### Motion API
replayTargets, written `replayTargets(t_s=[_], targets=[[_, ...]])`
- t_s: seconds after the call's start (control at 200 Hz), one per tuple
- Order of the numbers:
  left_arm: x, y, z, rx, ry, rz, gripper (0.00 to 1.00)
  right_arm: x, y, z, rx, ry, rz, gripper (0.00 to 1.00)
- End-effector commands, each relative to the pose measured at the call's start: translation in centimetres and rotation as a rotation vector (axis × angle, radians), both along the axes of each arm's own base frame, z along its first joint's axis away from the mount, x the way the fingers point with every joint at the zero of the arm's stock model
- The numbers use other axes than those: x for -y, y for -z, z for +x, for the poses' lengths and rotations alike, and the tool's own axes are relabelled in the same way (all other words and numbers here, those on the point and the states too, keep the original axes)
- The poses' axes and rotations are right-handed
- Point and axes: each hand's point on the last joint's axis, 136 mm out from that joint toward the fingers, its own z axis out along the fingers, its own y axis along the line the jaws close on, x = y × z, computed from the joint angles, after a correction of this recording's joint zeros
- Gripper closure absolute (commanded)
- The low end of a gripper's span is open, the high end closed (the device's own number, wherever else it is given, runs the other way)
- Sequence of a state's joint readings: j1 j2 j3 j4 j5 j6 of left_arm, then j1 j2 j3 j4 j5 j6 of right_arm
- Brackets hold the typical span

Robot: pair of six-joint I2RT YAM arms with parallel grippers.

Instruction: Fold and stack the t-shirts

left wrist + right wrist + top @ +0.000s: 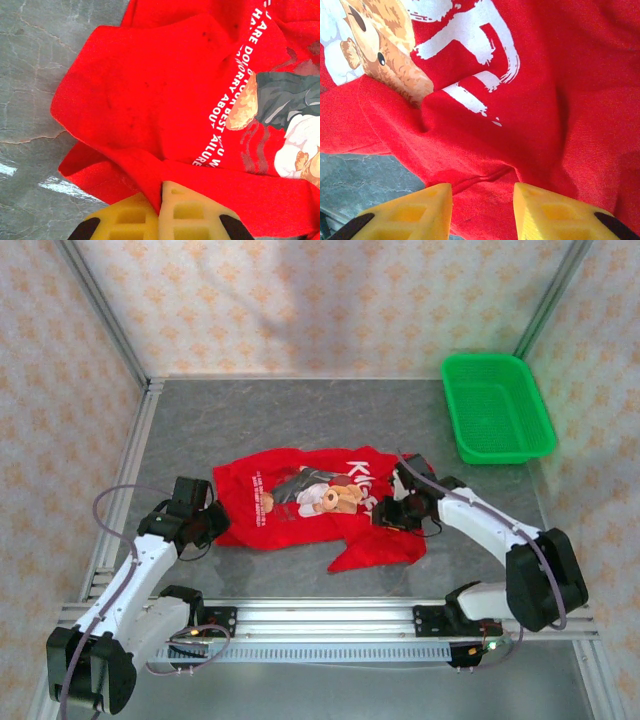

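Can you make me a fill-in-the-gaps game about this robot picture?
1. The t-shirt lying on the table is the colour ____.
2. The animal printed on its front is a teddy ____.
3. The basket in the far right corner is the colour ____.
4. The left hand is shut on an edge of the ____.

Missing words: red, bear, green, t-shirt.

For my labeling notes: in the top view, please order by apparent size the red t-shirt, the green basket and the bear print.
1. red t-shirt
2. green basket, smaller here, though farther away
3. bear print
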State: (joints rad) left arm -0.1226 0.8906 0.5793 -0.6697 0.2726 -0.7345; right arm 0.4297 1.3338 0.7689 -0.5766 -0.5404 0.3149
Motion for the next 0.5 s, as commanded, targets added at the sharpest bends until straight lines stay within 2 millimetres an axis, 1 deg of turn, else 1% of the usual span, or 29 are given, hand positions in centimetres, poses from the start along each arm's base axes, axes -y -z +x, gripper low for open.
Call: replayTargets(t_s=[0.0, 0.345, 0.495], targets=[[-0.5, 0.5, -0.9, -0.027, -0.012, 0.024, 1.00, -0.5, 0.7, -0.2, -0.019, -0.001, 0.012, 0.63], [-0.7, 0.7, -1.2, -0.028, -0.019, 0.026, 1.00, -0.1, 2.4, -0.4, -0.051, -0.004, -0.026, 0.62], [-0.6, 0.6, -1.2, -0.028, -0.018, 0.026, 1.00, 0.2, 2.7, -0.3, -0.049, -0.011, -0.049, 0.62]])
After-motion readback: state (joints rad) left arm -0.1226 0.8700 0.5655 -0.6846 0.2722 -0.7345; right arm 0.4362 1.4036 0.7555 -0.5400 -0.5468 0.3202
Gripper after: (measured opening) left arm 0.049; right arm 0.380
